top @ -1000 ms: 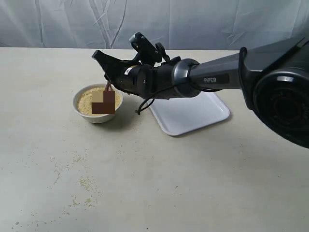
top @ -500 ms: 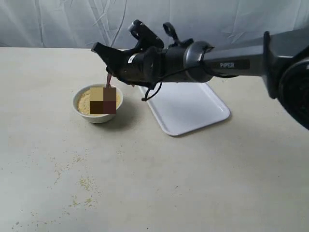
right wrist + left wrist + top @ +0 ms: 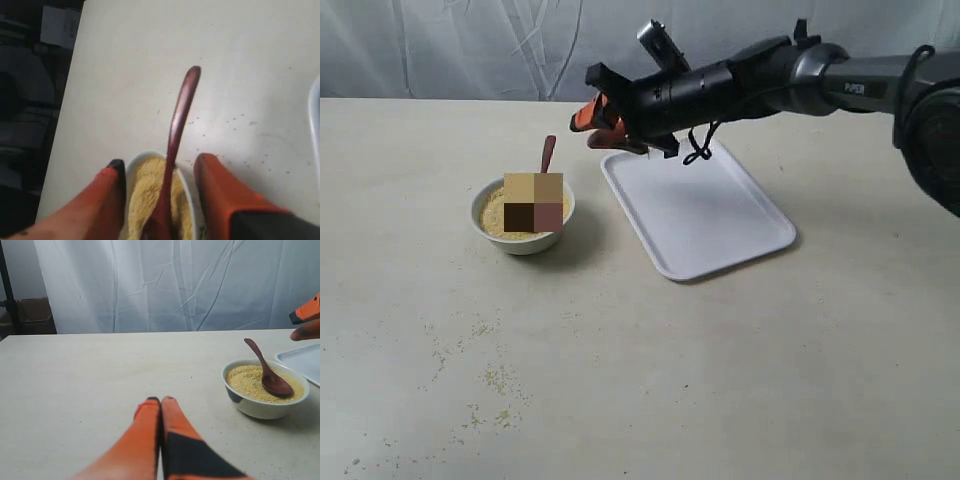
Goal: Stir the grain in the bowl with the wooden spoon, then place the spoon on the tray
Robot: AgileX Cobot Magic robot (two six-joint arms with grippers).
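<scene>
Wooden spoon (image 3: 265, 370) is the thing to find: its oval scoop lies on the grain (image 3: 244, 381) inside the bowl (image 3: 524, 243), and its slim handle leans over the bowl's rim on the side toward the curtain, rising at a slant with nothing holding it. The right gripper (image 3: 598, 128) hangs above table height, off the bowl on the side where the tray (image 3: 705, 215) lies, near the handle's top but clear of it, its orange fingers (image 3: 220, 190) spread wide and empty. From that arm's wrist camera the handle runs straight down the gap between the two fingers, so its long axis lies along the gripper's reach rather than across it, and the pads stand one on each side of the wood. That alignment is what a re-grasp would turn on, I judge: the arm would need only to come down toward the bowl and close on the handle above the rim. The left gripper (image 3: 161, 401) sits high over the table on the side of the bowl away from the tray, well apart from it, fingers pressed together on nothing. The right arm is plainly the nearer.
</scene>
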